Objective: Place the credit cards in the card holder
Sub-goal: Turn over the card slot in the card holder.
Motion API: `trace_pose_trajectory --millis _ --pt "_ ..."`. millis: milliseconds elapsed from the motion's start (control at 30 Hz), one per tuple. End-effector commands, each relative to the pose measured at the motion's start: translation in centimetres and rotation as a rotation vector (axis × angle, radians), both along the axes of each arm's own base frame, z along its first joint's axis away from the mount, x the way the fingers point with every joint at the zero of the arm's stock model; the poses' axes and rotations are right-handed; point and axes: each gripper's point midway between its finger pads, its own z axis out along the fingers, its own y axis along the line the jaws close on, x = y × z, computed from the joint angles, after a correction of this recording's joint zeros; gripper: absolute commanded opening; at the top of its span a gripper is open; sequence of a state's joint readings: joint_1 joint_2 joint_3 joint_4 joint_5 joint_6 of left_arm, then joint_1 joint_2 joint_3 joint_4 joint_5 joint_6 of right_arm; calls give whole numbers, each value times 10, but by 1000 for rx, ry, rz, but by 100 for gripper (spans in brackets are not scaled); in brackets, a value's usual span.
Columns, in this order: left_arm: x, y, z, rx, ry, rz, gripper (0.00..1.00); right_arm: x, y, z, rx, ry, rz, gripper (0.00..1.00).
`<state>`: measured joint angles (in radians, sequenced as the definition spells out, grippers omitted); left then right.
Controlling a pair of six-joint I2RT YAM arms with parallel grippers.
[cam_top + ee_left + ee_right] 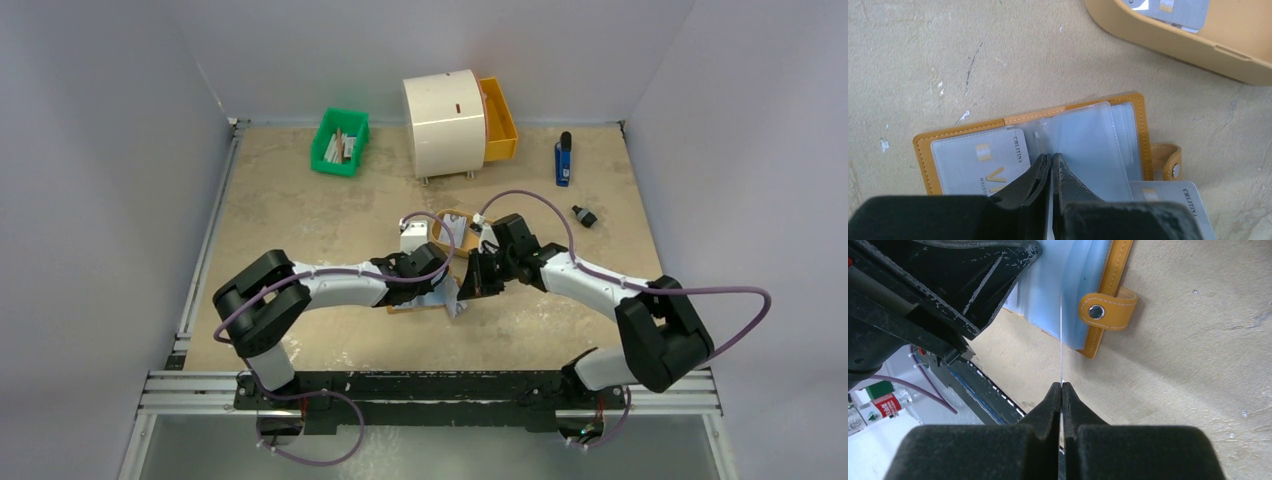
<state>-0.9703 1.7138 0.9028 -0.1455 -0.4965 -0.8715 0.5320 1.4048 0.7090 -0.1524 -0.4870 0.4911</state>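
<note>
The card holder (963,131) lies open on the table, orange-tan with clear sleeves. One credit card (978,165) with dark print sits in its left sleeve. My left gripper (1052,156) is slightly open over the middle of the holder, at a thin clear sleeve. In the right wrist view my right gripper (1062,385) is shut on a second credit card (1061,340), seen edge-on and reaching to the holder's (1118,265) sleeves beside the snap strap (1105,310). That card (1173,200) shows at the holder's lower right corner. In the top view both grippers (445,285) (470,278) meet mid-table.
An oval orange tray (1168,45) just beyond the holder has more cards (1180,10) in it. At the back stand a green bin (340,140), a white drum (445,122) with an orange drawer (498,118), a blue object (564,160) and a small black piece (584,216).
</note>
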Motion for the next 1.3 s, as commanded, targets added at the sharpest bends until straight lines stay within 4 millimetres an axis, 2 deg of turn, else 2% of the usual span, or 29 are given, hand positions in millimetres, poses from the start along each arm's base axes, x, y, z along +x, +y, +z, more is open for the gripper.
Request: trace_pose_trajectory --millis 0,233,500,833,1000,1133,1267 --pt "-11 7 7 7 34 -10 9 10 17 24 78 -64 54 0" --pt "-9 6 36 -35 0 -3 34 11 25 33 122 -68 64 0" --pt "-7 13 65 -58 -42 24 43 12 42 35 138 -58 101 0" --pt "-15 40 84 -77 -87 79 45 14 67 32 134 -41 129 0" --pt "-18 46 90 -94 -102 89 44 13 79 27 126 -30 140 0" --pt "-20 46 83 -95 -94 82 42 14 83 18 109 -12 133 0" --pt "-21 46 62 -75 -72 81 39 13 84 13 104 2 122 0"
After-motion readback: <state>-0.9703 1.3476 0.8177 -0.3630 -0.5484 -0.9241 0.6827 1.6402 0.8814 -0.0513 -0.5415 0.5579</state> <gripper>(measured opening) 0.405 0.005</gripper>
